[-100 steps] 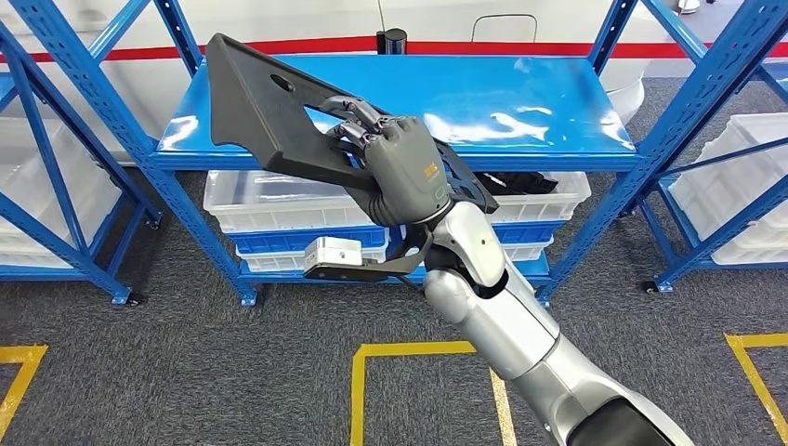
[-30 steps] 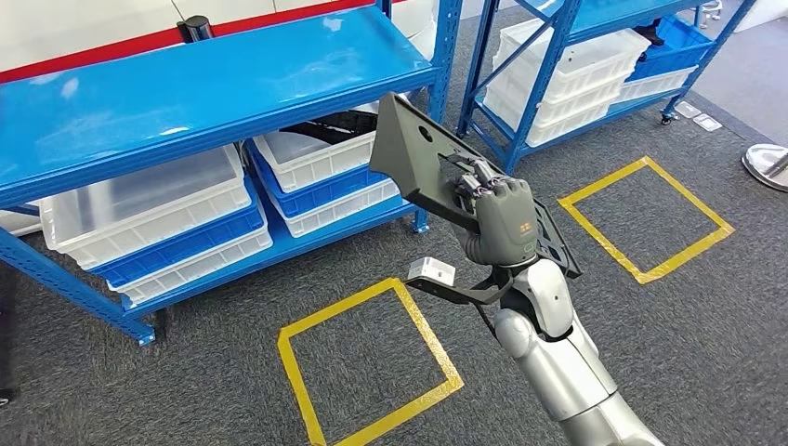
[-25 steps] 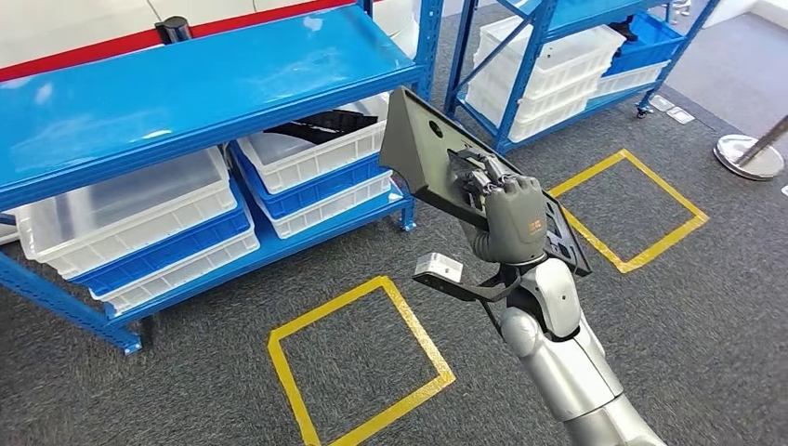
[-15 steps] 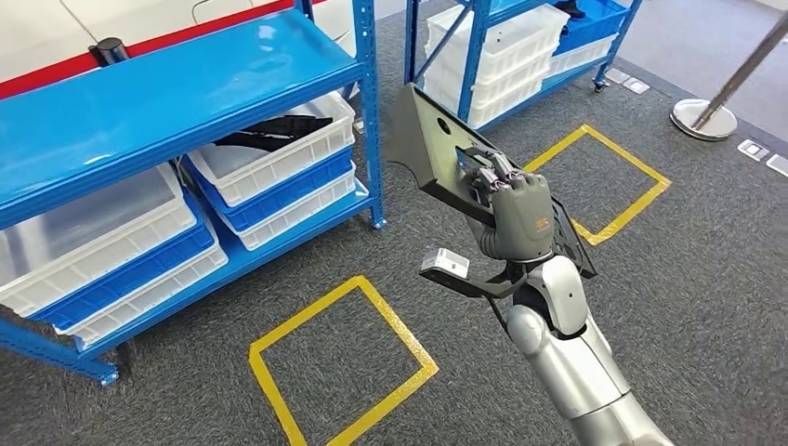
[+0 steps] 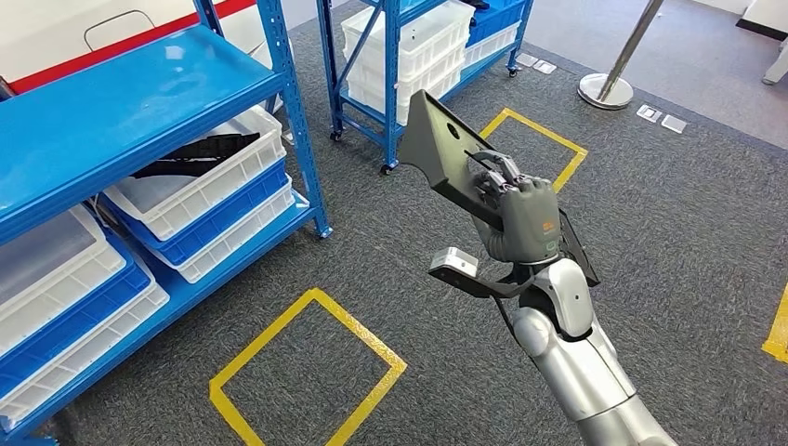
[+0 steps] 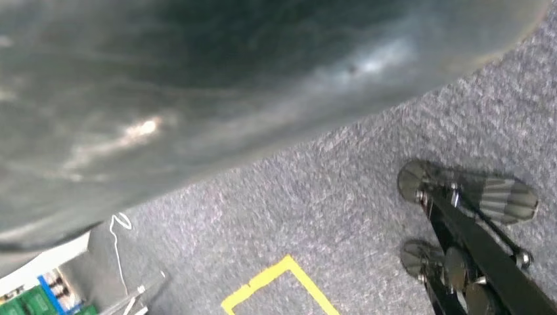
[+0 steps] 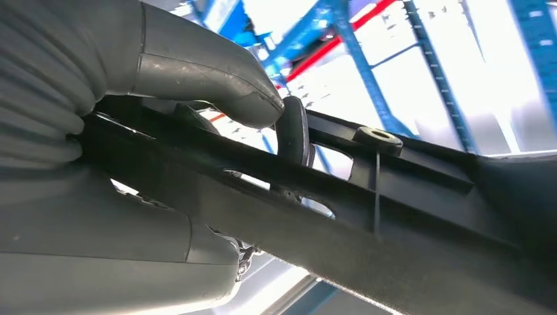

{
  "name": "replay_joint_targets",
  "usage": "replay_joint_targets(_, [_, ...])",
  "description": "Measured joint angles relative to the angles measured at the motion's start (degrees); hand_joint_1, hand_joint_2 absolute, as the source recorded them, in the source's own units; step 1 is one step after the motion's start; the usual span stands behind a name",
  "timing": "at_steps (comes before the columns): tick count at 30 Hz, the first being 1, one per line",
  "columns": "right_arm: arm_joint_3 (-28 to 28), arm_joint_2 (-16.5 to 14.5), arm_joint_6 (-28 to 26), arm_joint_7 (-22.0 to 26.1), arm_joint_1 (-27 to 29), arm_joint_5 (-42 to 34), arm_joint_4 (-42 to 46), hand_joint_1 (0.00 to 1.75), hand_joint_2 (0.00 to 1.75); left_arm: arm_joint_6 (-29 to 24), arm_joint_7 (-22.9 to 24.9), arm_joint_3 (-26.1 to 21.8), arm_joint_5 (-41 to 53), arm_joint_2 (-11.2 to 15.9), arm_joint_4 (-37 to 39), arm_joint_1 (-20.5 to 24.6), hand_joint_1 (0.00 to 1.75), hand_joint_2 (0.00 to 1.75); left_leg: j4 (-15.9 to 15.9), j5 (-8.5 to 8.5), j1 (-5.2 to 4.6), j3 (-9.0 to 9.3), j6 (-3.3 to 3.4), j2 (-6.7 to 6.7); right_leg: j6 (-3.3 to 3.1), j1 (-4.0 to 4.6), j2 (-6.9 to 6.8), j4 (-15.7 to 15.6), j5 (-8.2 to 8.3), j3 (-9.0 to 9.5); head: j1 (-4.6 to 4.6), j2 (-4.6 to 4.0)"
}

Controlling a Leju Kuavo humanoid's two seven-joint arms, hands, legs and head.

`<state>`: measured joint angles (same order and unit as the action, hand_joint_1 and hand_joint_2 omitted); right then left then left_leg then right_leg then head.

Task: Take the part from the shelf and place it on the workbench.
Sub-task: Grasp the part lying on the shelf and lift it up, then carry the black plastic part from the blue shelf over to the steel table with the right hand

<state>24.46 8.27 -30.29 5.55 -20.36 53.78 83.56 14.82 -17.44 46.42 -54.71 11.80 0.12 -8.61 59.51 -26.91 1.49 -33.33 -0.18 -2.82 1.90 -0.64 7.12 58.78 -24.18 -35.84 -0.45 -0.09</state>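
A: What differs from earlier?
B: Whole view has swung, so the camera turned, not the things. The blue shelf [image 5: 111, 121] now sits at far left, a second blue rack [image 5: 390, 56] is up top, and a stanchion base [image 5: 604, 90] has come into view. Grip is unchanged.

A: Right robot hand?
B: Right robot hand [image 5: 525, 218] is raised over the grey carpet [image 5: 688, 242], fingers wrapped through the slot of the dark part [image 5: 446, 153], thumb [image 7: 203, 72] pressed on its rim. Part is tilted, in the air, clear of the shelf.

A: Left robot hand?
B: Can't tell its state.

A: Counts?
B: One part in hand, two racks, two full yellow floor squares [image 5: 307, 372] plus a yellow corner at the right edge, several white bins [image 5: 200, 190].
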Motion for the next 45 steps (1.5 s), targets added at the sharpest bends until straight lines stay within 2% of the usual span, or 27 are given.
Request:
replay_joint_targets(1, [-0.43, 0.46, -0.02, 0.27, 0.24, -0.20, 0.05, 1.75, 1.75, -0.01, -0.08, 0.00, 0.10, -0.03, -0.01, -0.02, 0.00, 0.00, -0.22, 0.16, 0.06, 0.07, 0.43, 0.67, 0.13, 0.11, -1.34, 1.15, -0.55, -0.74, 0.16, 0.00])
replay_joint_targets(3, [-1.08, 0.98, -0.03, 0.90, 0.38, -0.39, 0.08, 1.75, 1.75, 0.15, -0.19, 0.00, 0.15, -0.08, -0.01, -0.17, 0.00, 0.00, -0.47, 0.27, 0.14, 0.14, 1.06, 2.12, 0.03, 0.26, -4.81, 6.96, -3.03, -3.79, 0.50, 0.00])
replay_joint_targets(5, [-1.25, 0.96, 0.13, 1.29, 0.25, -0.16, -0.15, 1.75, 1.75, 0.80, -0.28, -0.02, 0.15, -0.09, -0.01, -0.35, 0.00, 0.00, -0.47, 0.19, 0.09, 0.10, 1.26, 3.72, 0.04, 0.03, -6.14, 14.40, -5.58, -7.64, 0.65, 0.00])
replay_joint_targets(6, [-1.17, 0.80, 0.31, 1.23, 0.10, 0.12, -0.38, 1.75, 1.75, 1.35, -0.33, -0.08, 0.16, -0.03, -0.01, -0.37, 0.00, 0.00, -0.47, 0.14, 0.10, 0.09, 1.24, 4.50, 0.33, -0.17, -6.40, 16.22, -5.94, -8.63, 0.66, 0.00])
replay_joint_targets(7, [-1.02, 0.57, 0.47, 0.94, -0.19, 0.51, -0.67, 1.75, 1.75, 1.96, -0.37, -0.20, 0.21, 0.07, -0.01, -0.35, 0.00, 0.00, -0.46, 0.07, 0.13, 0.11, 1.17, 5.25, 0.82, -0.38, -6.67, 15.62, -5.43, -8.36, 0.68, 0.00])
replay_joint_targets(9, [-0.50, -0.06, 0.58, 0.17, -1.24, 1.40, -1.34, 1.75, 1.75, 3.01, -0.35, -0.54, 0.51, 0.40, -0.01, -0.31, 0.00, 0.00, -0.46, -0.12, 0.20, 0.30, 0.84, 6.63, 1.92, -0.67, -8.23, 8.27, -2.75, -4.36, 0.68, 0.00])
replay_joint_targets(10, [-0.17, -0.38, 0.47, -0.11, -1.88, 1.76, -1.68, 1.75, 1.75, 3.27, -0.31, -0.70, 0.78, 0.69, -0.01, -0.30, 0.00, 0.00, -0.44, -0.30, 0.05, 0.45, 0.54, 7.24, 2.12, -0.60, -9.76, 4.18, -1.52, -1.99, 0.70, 0.00])
replay_joint_targets(12, [0.43, -0.94, 0.20, -0.34, -2.79, 2.16, -2.25, 1.75, 1.75, 3.03, -0.21, -0.89, 1.30, 1.22, 0.00, -0.37, 0.00, 0.00, -0.53, -0.58, -0.25, 0.92, -0.24, 8.27, 1.64, -0.21, -11.60, -0.14, -0.33, 0.55, 0.66, 0.00])
replay_joint_targets(14, [0.84, -1.22, 0.04, -0.55, -3.06, 2.29, -2.66, 1.75, 1.75, 2.08, -0.13, -1.07, 1.74, 1.44, 0.02, -0.39, 0.00, 0.00, -0.99, -0.63, -0.29, 1.54, -1.03, 9.39, 0.69, 0.13, -10.71, -0.46, -0.10, 0.54, 0.61, 0.00])
replay_joint_targets(15, [1.02, -1.32, -0.01, -0.65, -3.05, 2.31, -2.79, 1.75, 1.75, 1.63, -0.10, -1.20, 1.96, 1.45, 0.00, -0.34, 0.00, 0.00, -1.01, -0.82, -0.16, 1.76, -1.39, 9.22, 0.29, -0.10, -10.01, -0.63, 0.03, 0.59, 0.55, 0.00])
replay_joint_targets(17, [1.25, -1.49, -0.06, -0.76, -3.14, 2.30, -3.05, 1.75, 1.75, 1.20, -0.08, -1.40, 2.27, 1.43, -0.02, -0.32, 0.00, 0.00, 1.22, -2.66, 0.10, 1.10, -1.73, 6.84, -0.62, -0.60, -8.75, -0.98, 0.28, 0.84, 0.22, 0.00])
replay_joint_targets(19, [1.39, -1.71, -0.11, -0.73, -3.22, 2.34, -3.43, 1.75, 1.75, 1.37, -0.05, -1.50, 2.60, 1.43, -0.02, -0.54, 0.00, 0.00, 8.13, -6.41, 0.18, -2.11, -1.65, 3.72, -1.35, -0.60, -7.46, -1.04, 0.29, 0.98, -0.07, 0.00])
replay_joint_targets(21, [1.59, -1.90, -0.14, -0.56, -3.11, 2.39, -3.90, 1.75, 1.75, 1.71, 0.11, -1.67, 2.92, 1.44, -0.01, -0.82, 0.00, 0.00, 14.43, -8.46, 0.14, -5.63, -1.59, 2.68, -1.59, -0.28, -5.78, -0.97, 0.24, 1.03, -0.10, 0.00])
replay_joint_targets(22, [1.67, -1.92, -0.18, -0.48, -3.01, 2.39, -4.11, 1.75, 1.75, 1.84, 0.21, -1.80, 3.02, 1.44, -0.01, -0.89, 0.00, 0.00, 14.80, -7.75, 0.15, -6.20, -1.55, 2.56, -1.60, -0.19, -4.90, -0.90, 0.23, 1.07, -0.10, 0.00])
replay_joint_targets(23, [1.73, -1.94, -0.24, -0.43, -2.92, 2.41, -4.31, 1.75, 1.75, 1.89, 0.29, -1.93, 3.06, 1.44, -0.01, -0.93, 0.00, 0.00, 12.92, -5.96, 0.20, -5.68, -1.51, 2.44, -1.59, -0.17, -4.01, -0.79, 0.21, 1.13, -0.10, 0.00])
replay_joint_targets(24, [1.77, -1.94, -0.33, -0.38, -2.83, 2.43, -4.48, 1.75, 1.75, 1.91, 0.33, -2.07, 3.06, 1.44, -0.01, -0.95, 0.00, 0.00, 9.35, -3.57, 0.33, -4.28, -1.49, 1.90, -1.52, -0.20, -3.17, -0.63, 0.14, 1.18, -0.12, 0.00])
replay_joint_targets(26, [1.83, -1.95, -0.61, -0.29, -2.71, 2.51, -4.75, 1.75, 1.75, 1.92, 0.36, -2.26, 3.06, 1.43, -0.01, -1.00, 0.00, 0.00, 2.69, -0.60, 0.69, -1.46, -1.50, -0.33, -1.20, -0.05, -1.65, -0.17, -0.06, 0.97, -0.11, 0.00])
replay_joint_targets(28, [1.84, -1.92, -0.83, -0.24, -2.59, 2.59, -4.92, 1.75, 1.75, 1.93, 0.40, -2.36, 3.06, 1.46, -0.01, -1.02, 0.00, 0.00, 0.54, -0.32, 0.59, -0.56, -1.29, -1.22, -0.59, -0.03, -0.41, -0.08, 0.01, 0.50, -0.07, 0.00])
replay_joint_targets(30, [1.81, -1.78, -0.95, -0.22, -2.40, 2.61, -4.99, 1.75, 1.75, 1.79, 0.40, -2.46, 3.06, 1.54, -0.02, -0.97, 0.00, 0.00, 0.32, -0.06, 0.33, -0.46, -0.65, 0.16, 0.13, -0.27, 0.51, -0.24, 0.25, 0.02, -0.08, 0.00])
replay_joint_targets(32, [1.72, -1.49, -1.19, -0.22, -2.09, 2.62, -4.95, 1.75, 1.75, 1.37, 0.19, -2.66, 3.06, 1.52, -0.02, -0.90, 0.00, 0.00, -0.03, 0.22, 0.37, -0.24, 0.11, 1.44, 0.52, -0.14, -1.51, 1.64, -0.58, -1.25, 0.05, 0.00])
replay_joint_targets(34, [1.42, -0.93, -1.54, -0.20, -1.25, 2.62, -4.46, 1.75, 1.75, 0.81, -0.13, -2.82, 3.28, 1.14, -0.01, -0.88, 0.00, 0.00, -0.21, 0.24, 0.25, -0.13, 0.74, 2.65, 0.36, -0.03, -4.94, 7.90, -3.20, -4.45, 0.27, 0.00])
replay_joint_targets(36, [0.83, -0.05, -1.74, -0.08, 0.21, 2.44, -3.62, 1.75, 1.75, 0.28, -0.21, -2.86, 4.05, 0.57, -0.01, -0.91, 0.00, 0.00, -0.21, 0.13, 0.08, -0.14, 1.06, 3.87, 0.37, -0.19, -6.22, 14.87, -5.56, -8.00, 0.37, 0.00])
replay_joint_targets(37, [0.47, 0.37, -1.75, 0.07, 0.87, 2.25, -3.26, 1.75, 1.75, 0.23, -0.07, -2.86, 4.55, 0.31, -0.02, -0.92, 0.00, 0.00, -0.21, 0.08, 0.06, -0.13, 1.08, 4.53, 0.66, -0.25, -6.42, 15.99, -5.70, -8.63, 0.39, 0.00])
replay_joint_targets(39, [-0.23, 0.96, -1.69, 0.39, 1.53, 1.84, -2.74, 1.75, 1.75, 0.64, 0.29, -2.86, 5.30, -0.02, -0.02, -0.92, 0.00, 0.00, -0.21, -0.05, 0.07, -0.03, 0.93, 5.94, 1.61, -0.32, -7.24, 11.46, -3.81, -6.30, 0.41, 0.00])
replay_joint_targets(41, [-0.76, 1.16, -1.68, 0.62, 1.57, 1.63, -2.14, 1.75, 1.75, 1.11, 0.45, -2.86, 5.66, -0.15, -0.02, -0.92, 0.00, 0.00, -0.18, -0.39, -0.19, 0.25, 0.45, 7.27, 1.96, -0.12, -9.96, 3.34, -1.45, -1.80, 0.42, 0.00])
replay_joint_targets(43, [-1.04, 1.21, -1.68, 0.78, 1.59, 1.59, -1.65, 1.75, 1.75, 1.26, 0.46, -2.86, 5.86, -0.12, -0.01, -0.93, 0.00, 0.00, -0.26, -0.75, -0.55, 0.76, -0.19, 8.47, 1.25, 0.28, -11.28, -0.11, -0.42, 0.24, 0.35, 0.00])
replay_joint_targets(45, [-1.22, 1.38, -1.68, 0.85, 1.65, 1.60, -1.43, 1.75, 1.75, 1.26, 0.47, -2.86, 5.95, -0.09, -0.02, -0.82, 0.00, 0.00, -0.65, -0.91, -0.57, 1.41, -0.85, 9.72, 0.31, 0.43, -9.83, -0.19, -0.03, 0.27, 0.27, 0.00])
